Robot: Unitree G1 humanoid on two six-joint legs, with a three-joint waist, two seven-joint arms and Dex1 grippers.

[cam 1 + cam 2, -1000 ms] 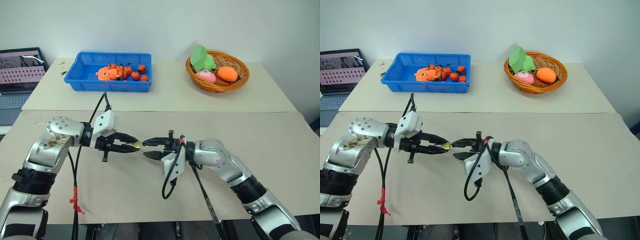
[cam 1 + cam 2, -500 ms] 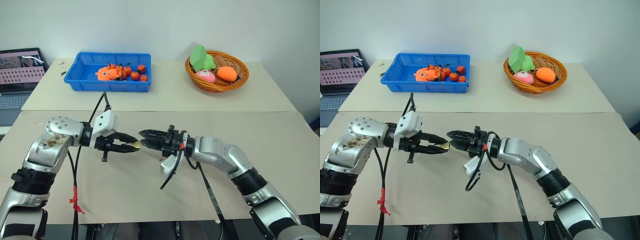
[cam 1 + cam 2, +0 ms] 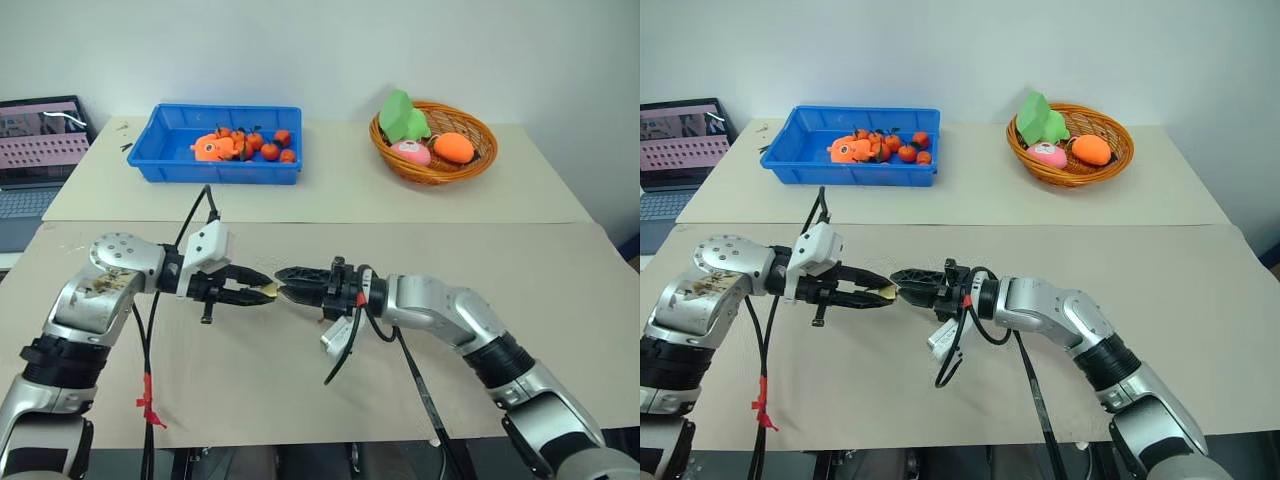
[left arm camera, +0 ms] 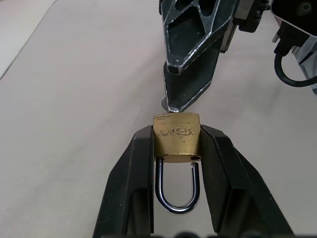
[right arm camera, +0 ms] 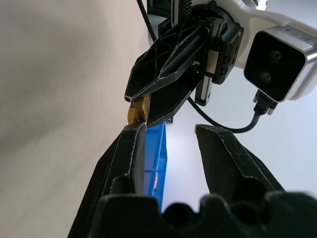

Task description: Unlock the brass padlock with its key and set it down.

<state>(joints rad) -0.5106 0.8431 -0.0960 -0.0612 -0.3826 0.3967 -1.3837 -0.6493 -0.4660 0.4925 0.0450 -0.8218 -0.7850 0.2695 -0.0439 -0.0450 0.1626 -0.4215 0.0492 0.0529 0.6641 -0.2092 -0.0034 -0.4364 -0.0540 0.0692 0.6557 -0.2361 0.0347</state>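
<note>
The brass padlock (image 4: pixel 177 137) is pinched by its body between the two fingers of the left end effector (image 4: pixel 177 148), shackle turned back toward the wrist and the keyhole face turned outward, probably so the face stays free for the key. The right end effector (image 3: pixel 284 288) meets that face tip to tip, one finger pressed against the lock's end with a sliver of silver metal, likely the key (image 4: pixel 165 103), at its tip; its fingers stand partly apart in its wrist view, and a grip on the key cannot be confirmed. Both hang above the counter (image 3: pixel 300 400), just in front of the body, well short of the blue tray (image 3: pixel 222 165) and wicker basket (image 3: pixel 434 170) beyond them.
</note>
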